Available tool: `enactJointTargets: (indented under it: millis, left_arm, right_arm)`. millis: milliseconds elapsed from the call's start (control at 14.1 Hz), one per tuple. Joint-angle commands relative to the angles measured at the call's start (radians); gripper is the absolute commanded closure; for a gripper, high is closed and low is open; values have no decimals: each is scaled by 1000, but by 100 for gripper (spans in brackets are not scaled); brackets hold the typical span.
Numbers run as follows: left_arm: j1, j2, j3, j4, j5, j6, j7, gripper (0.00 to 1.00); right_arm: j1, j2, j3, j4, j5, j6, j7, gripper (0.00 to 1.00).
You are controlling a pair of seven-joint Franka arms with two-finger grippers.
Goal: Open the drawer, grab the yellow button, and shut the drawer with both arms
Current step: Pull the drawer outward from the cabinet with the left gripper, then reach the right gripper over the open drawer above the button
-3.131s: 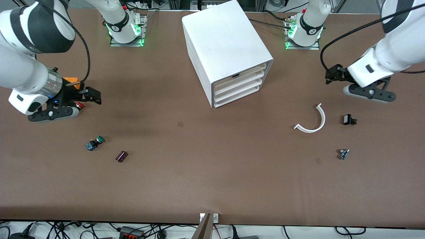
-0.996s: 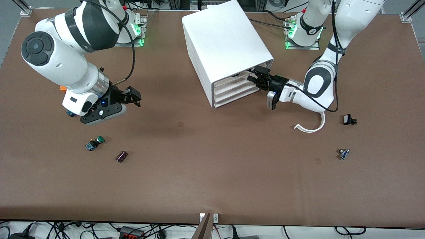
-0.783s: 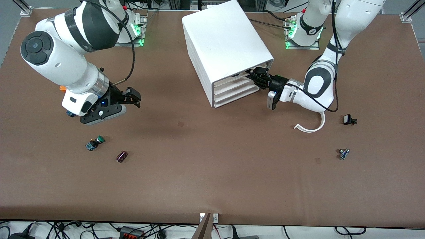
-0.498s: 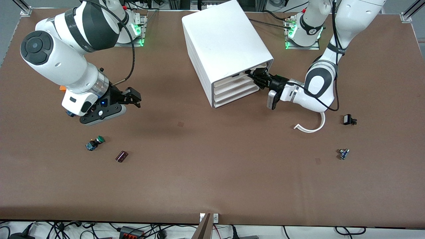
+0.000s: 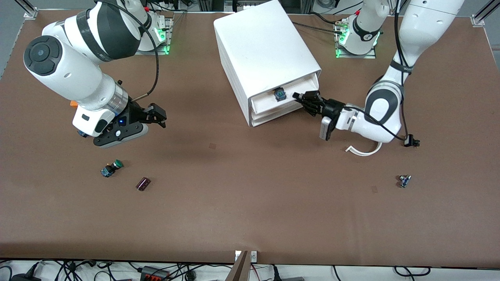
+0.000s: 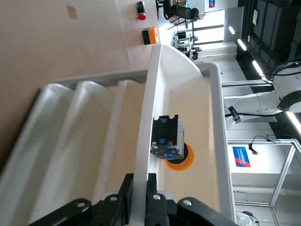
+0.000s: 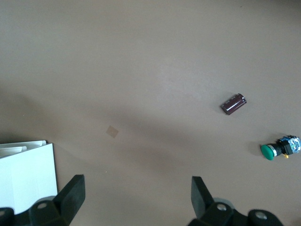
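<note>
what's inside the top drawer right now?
The drawer, partly pulled out by the left gripper, holds the orange-capped button. The part inside the cabinet is hidden.

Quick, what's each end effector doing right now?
Left end effector: shut on the drawer front edge.
Right end effector: open, empty, over the table.
</note>
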Motion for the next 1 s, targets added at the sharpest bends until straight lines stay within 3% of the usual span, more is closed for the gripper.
enactJointTargets:
  millis: [0,213,285,427,712,925]
  left_arm:
    - [21,100,-1,164,93,2,-93,99]
    - [52,148,-1,258,153,2,-104,98]
    - [52,153,-3,273,165,2,-104,91]
    - [55,151,-3,276,167,0,-103,0]
    - [77,117,-1,308,203,-43,-179,0]
    - [77,104,-7,434,372,-113,-378,0]
  right_arm:
    - [0,10,4,17,17,5,7,0]
    - [6,16,16,33,22,19,7,0]
    - [7,33,32,58,46,40,7,0]
    - [9,69,36,96,143,82,4,0]
    - [102,125,33,185,120,99,-1,0]
    - [171,146,33,220,70,117,40,0]
